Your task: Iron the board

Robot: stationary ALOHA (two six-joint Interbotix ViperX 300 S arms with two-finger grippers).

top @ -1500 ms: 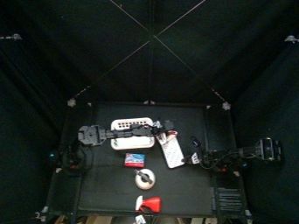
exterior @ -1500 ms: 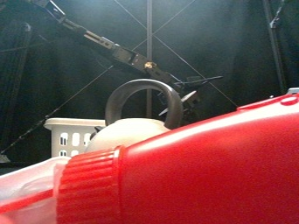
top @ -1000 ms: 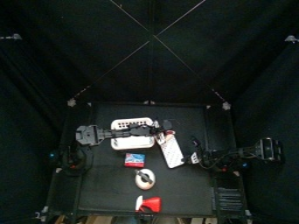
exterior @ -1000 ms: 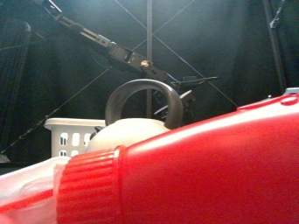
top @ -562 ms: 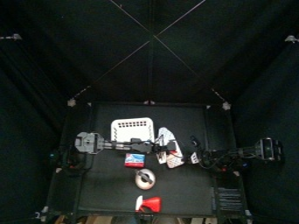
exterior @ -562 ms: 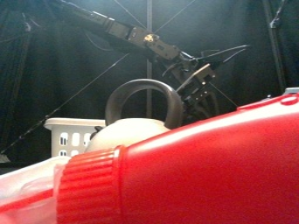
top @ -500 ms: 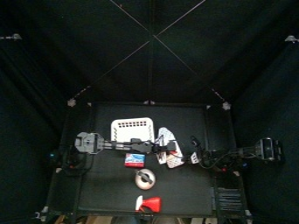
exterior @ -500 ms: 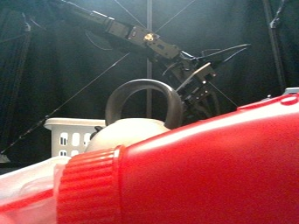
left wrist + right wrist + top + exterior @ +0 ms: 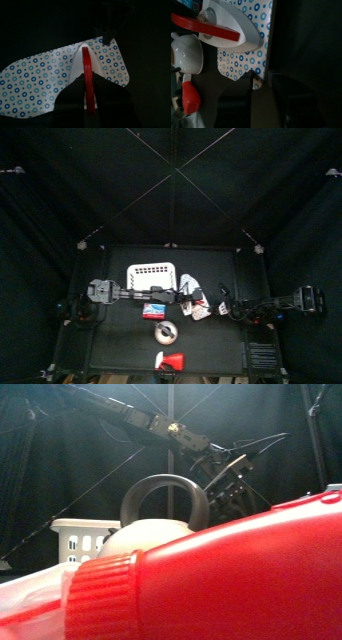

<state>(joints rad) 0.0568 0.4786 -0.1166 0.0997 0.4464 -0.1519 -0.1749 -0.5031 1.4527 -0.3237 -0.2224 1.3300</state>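
Observation:
The board (image 9: 202, 313), white with small blue rings, lies right of the table's middle; it also shows in the left wrist view (image 9: 40, 75) and the right wrist view (image 9: 244, 57). A white iron with a red handle (image 9: 231, 25) rests on it. My left gripper (image 9: 191, 298) reaches across over the board and is shut on the iron's red handle (image 9: 87, 70), which stands between its jaws; in the front view it (image 9: 230, 484) hangs at the right. My right gripper (image 9: 227, 309) sits at the board's right edge (image 9: 254, 85).
A white slotted basket (image 9: 151, 276) stands left of the board. A small blue-and-red box (image 9: 154, 311) lies left of it. A white kettle with a dark ring handle (image 9: 166, 333) and a red bottle (image 9: 171, 361) sit toward the front edge, large in the front view (image 9: 214, 574).
My left arm swung from over the basket forward over the board, still holding the iron's handle. The right arm has hardly moved.

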